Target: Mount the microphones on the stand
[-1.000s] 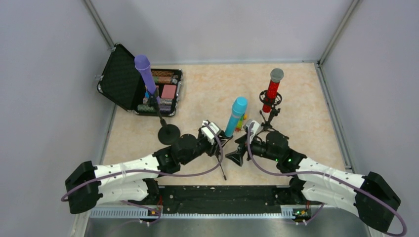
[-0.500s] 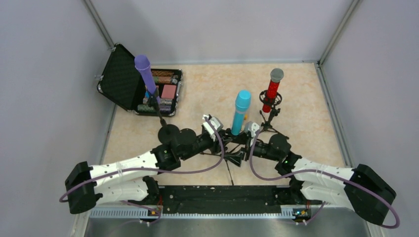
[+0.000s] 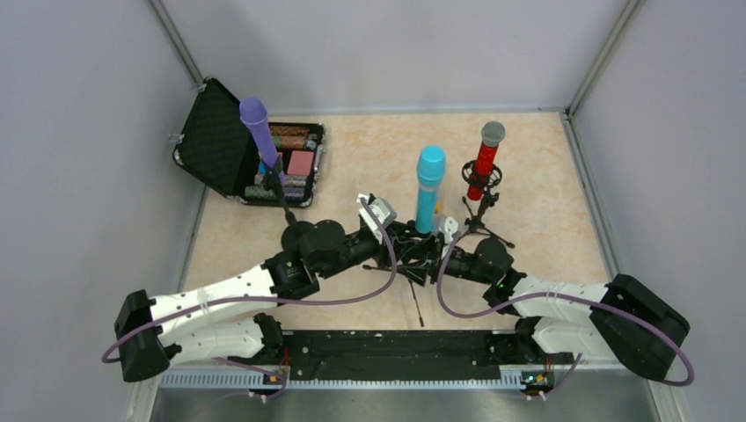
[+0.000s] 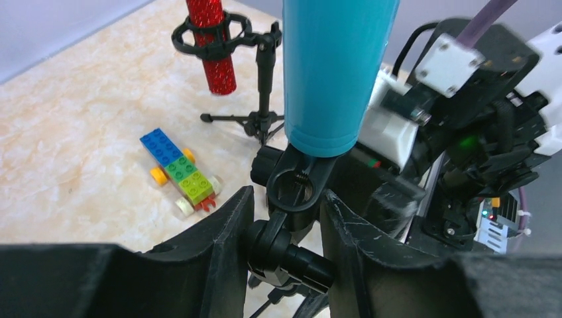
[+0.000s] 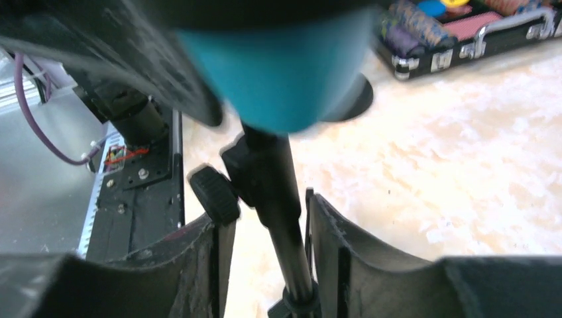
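Observation:
The cyan microphone (image 3: 429, 189) (image 4: 338, 66) (image 5: 278, 73) stands upright in a black stand's clip (image 4: 298, 185). My left gripper (image 3: 406, 246) (image 4: 285, 232) is shut on the stand's joint (image 4: 291, 248) just under that clip. My right gripper (image 3: 437, 253) (image 5: 265, 258) straddles the stand's thin pole (image 5: 285, 225). Its jaws are narrow, with the pole against one finger and a gap to the other. The purple microphone (image 3: 258, 132) sits tilted on a round-base stand (image 3: 301, 236). In a tripod stand's ring mount (image 3: 482, 176) stands the red microphone (image 3: 482, 158) (image 4: 212, 46).
An open black case (image 3: 215, 141) with coloured pieces stands at the back left. A small multicoloured block toy (image 4: 177, 171) lies on the table near the tripod's legs (image 4: 255, 122). The two wrists are close together at the table's middle; walls enclose three sides.
The cyan microphone has swung from a lean to upright and shifted right. The right gripper has come in under it, and its jaws have narrowed round the pole. The left grip is unchanged.

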`<state>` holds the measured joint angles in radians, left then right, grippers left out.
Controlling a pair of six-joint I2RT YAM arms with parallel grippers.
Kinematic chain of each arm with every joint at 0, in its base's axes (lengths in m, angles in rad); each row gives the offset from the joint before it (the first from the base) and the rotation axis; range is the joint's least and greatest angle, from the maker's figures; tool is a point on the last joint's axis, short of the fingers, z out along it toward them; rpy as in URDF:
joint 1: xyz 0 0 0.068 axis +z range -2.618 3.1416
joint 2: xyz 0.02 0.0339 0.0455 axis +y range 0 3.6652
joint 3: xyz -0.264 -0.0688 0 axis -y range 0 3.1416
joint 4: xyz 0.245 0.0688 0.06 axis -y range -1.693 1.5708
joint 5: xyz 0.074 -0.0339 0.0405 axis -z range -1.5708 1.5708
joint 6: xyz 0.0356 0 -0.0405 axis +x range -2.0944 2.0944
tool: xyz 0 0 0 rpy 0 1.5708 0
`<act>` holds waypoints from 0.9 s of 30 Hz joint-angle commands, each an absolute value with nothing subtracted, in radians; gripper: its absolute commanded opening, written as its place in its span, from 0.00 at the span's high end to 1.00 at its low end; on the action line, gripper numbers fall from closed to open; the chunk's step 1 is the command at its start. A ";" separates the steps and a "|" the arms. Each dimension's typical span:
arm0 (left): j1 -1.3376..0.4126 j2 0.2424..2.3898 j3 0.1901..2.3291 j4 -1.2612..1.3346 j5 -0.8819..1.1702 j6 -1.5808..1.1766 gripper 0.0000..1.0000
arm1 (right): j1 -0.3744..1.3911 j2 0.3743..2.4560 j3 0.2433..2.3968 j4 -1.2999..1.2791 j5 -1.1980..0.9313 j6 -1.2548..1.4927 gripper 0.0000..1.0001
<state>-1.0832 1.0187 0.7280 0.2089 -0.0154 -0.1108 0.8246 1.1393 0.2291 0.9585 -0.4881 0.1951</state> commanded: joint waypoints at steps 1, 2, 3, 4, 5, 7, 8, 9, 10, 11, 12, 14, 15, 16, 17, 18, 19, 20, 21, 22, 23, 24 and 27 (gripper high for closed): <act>-1.094 0.955 0.837 0.369 0.042 -0.104 1.00 | 0.843 1.171 0.239 0.994 -0.480 0.188 0.61; -1.095 0.951 0.844 0.371 0.042 -0.098 1.00 | 0.846 1.174 0.236 0.999 -0.476 0.187 0.63; -1.094 0.948 0.852 0.370 0.041 -0.092 1.00 | 0.847 1.178 0.233 1.004 -0.468 0.184 0.64; -1.094 0.945 0.858 0.373 0.040 -0.086 1.00 | 0.848 1.183 0.229 1.008 -0.463 0.181 0.64; -1.095 0.942 0.865 0.377 0.041 -0.081 1.00 | 0.850 1.187 0.227 1.011 -0.458 0.178 0.65; -1.095 0.937 0.877 0.387 0.046 -0.074 1.00 | 0.852 1.199 0.226 1.011 -0.452 0.172 0.68; -1.095 0.934 0.882 0.391 0.047 -0.072 1.00 | 0.852 1.205 0.225 1.012 -0.449 0.169 0.69; -1.095 0.931 0.888 0.398 0.050 -0.070 1.00 | 0.853 1.211 0.224 1.013 -0.447 0.164 0.70; -1.094 0.928 0.893 0.406 0.053 -0.070 1.00 | 0.855 1.216 0.223 1.014 -0.444 0.161 0.71; -1.095 0.924 0.897 0.414 0.057 -0.068 1.00 | 0.857 1.222 0.221 1.015 -0.442 0.159 0.72; -1.095 0.919 0.903 0.420 0.061 -0.067 1.00 | 0.857 1.227 0.221 1.015 -0.441 0.156 0.74; -1.095 0.910 0.917 0.419 0.060 -0.058 1.00 | 0.858 1.236 0.221 1.010 -0.435 0.153 0.77; -1.094 0.904 0.925 0.411 0.060 -0.056 1.00 | 0.858 1.240 0.222 1.008 -0.433 0.152 0.78; -1.094 0.897 0.931 0.408 0.060 -0.051 1.00 | 0.858 1.243 0.222 1.006 -0.431 0.150 0.78; -1.094 0.889 0.936 0.406 0.058 -0.046 1.00 | 0.858 1.246 0.224 1.003 -0.428 0.149 0.79; -1.095 0.880 0.939 0.406 0.057 -0.042 1.00 | 0.858 1.248 0.224 1.000 -0.425 0.148 0.79; -1.094 0.872 0.943 0.405 0.056 -0.037 1.00 | 0.859 1.251 0.225 0.994 -0.422 0.146 0.79; -1.095 0.864 0.947 0.403 0.054 -0.033 1.00 | 0.860 1.254 0.225 0.989 -0.416 0.145 0.80; -1.095 0.856 0.952 0.399 0.053 -0.029 1.00 | 0.861 1.254 0.225 0.983 -0.410 0.141 0.80; -1.095 0.848 0.958 0.392 0.052 -0.026 1.00 | 0.863 1.255 0.226 0.975 -0.404 0.139 0.80; -1.095 0.841 0.963 0.386 0.050 -0.021 1.00 | 0.864 1.255 0.227 0.971 -0.398 0.136 0.80; -1.095 0.836 0.969 0.377 0.049 -0.016 1.00 | 0.866 1.256 0.228 0.964 -0.392 0.135 0.80; -1.096 0.825 0.980 0.357 0.047 -0.008 1.00 | 0.871 1.260 0.233 0.948 -0.378 0.127 0.81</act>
<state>-1.0901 0.9131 0.8555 0.1425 0.0334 -0.0418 0.8684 1.2285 0.2306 1.0519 -0.4450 0.1150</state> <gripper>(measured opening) 0.439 0.221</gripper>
